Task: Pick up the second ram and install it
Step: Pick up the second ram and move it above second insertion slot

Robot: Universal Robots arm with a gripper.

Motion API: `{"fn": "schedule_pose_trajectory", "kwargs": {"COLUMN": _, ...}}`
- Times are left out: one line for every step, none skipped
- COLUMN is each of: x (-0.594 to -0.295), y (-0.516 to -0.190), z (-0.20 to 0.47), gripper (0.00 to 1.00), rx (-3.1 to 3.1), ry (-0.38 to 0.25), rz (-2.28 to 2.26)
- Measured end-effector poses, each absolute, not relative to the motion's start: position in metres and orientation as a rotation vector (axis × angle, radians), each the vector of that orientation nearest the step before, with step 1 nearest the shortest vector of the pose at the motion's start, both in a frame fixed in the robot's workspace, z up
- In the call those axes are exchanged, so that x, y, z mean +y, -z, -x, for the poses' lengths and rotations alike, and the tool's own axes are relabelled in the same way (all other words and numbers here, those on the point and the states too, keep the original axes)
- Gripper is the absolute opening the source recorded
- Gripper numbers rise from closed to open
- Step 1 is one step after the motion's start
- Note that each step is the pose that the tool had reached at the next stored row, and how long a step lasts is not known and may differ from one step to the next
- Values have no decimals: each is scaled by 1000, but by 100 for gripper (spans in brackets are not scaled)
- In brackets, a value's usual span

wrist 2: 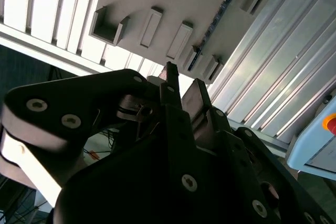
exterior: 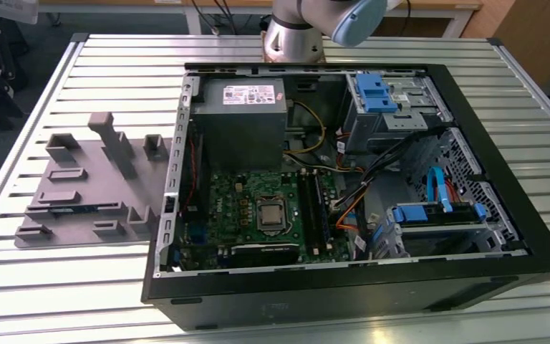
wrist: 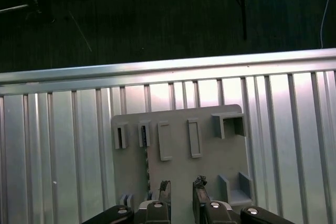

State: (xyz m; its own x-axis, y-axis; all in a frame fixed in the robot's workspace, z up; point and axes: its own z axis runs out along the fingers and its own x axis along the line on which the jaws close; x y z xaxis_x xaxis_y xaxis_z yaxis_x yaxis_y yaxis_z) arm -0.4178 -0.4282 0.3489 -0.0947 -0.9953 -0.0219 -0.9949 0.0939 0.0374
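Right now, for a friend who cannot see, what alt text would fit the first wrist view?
A black two-fingered pincer, open and empty, hangs above a gray plastic holder tray with moulded slots on a ribbed silver metal table. A slim circuit-board stick stands edge-on in one slot; dark floor lies beyond.

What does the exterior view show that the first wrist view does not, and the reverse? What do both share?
The exterior view adds the open computer case, its green motherboard and the arm's base. The first wrist view adds the pincer, open, and the dark floor. Both show the gray holder tray, the RAM stick in its slot and the slatted table.
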Motion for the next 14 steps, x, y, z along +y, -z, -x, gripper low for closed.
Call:
{"fn": "schedule_pose_trajectory", "kwargs": {"x": -428, "y": -349, "z": 418, "gripper": 31, "rx": -2316, "ry": 66, "rz": -2108}}
{"fn": "schedule_pose_trajectory", "kwargs": {"x": -428, "y": -349, "z": 418, "gripper": 31, "rx": -2316, "ry": 66, "rz": -2108}}
{"fn": "schedule_pose_trajectory", "kwargs": {"x": -428, "y": -348, "z": 418, "gripper": 31, "rx": -2316, "ry": 66, "rz": -2108}}
{"fn": "schedule_pose_trajectory", "kwargs": {"x": -428, "y": -348, "z": 418, "gripper": 31, "rx": -2316, "ry": 66, "rz": -2108}}
{"fn": "schedule_pose_trajectory", "kwargs": {"x": -428, "y": -348, "z": 418, "gripper": 31, "rx": -2316, "ry": 66, "rz": -2108}}
{"fn": "schedule_pose_trajectory", "kwargs": {"x": -428, "y": -348, "z": 418, "gripper": 31, "rx": -2316, "ry": 66, "rz": -2108}}
{"fn": "schedule_pose_trajectory", "kwargs": {"x": -428, "y": -347, "z": 418, "gripper": 31, "rx": -2316, "ry": 66, "rz": -2108}}
{"fn": "schedule_pose_trajectory", "kwargs": {"x": -428, "y": -347, "z": 418, "gripper": 31, "rx": -2316, "ry": 66, "rz": -2108}}
{"fn": "schedule_pose_trajectory", "kwargs": {"x": -428, "y": -347, "z": 418, "gripper": 31, "rx": -2316, "ry": 67, "rz": -2108}}
{"fn": "schedule_pose_trajectory", "kwargs": {"x": -428, "y": -347, "z": 418, "gripper": 31, "rx": -2316, "ry": 66, "rz": -2108}}
{"fn": "schedule_pose_trajectory", "kwargs": {"x": -428, "y": -346, "z": 418, "gripper": 31, "rx": -2316, "ry": 66, "rz": -2108}}
{"fn": "schedule_pose_trajectory", "kwargs": {"x": -428, "y": -346, "z": 418, "gripper": 31, "rx": -2316, "ry": 66, "rz": -2108}}
{"fn": "schedule_pose_trajectory", "kwargs": {"x": -428, "y": -346, "z": 418, "gripper": 31, "rx": -2316, "ry": 66, "rz": -2108}}
{"fn": "schedule_pose_trajectory", "kwargs": {"x": -428, "y": -346, "z": 418, "gripper": 31, "rx": -2316, "ry": 66, "rz": -2108}}
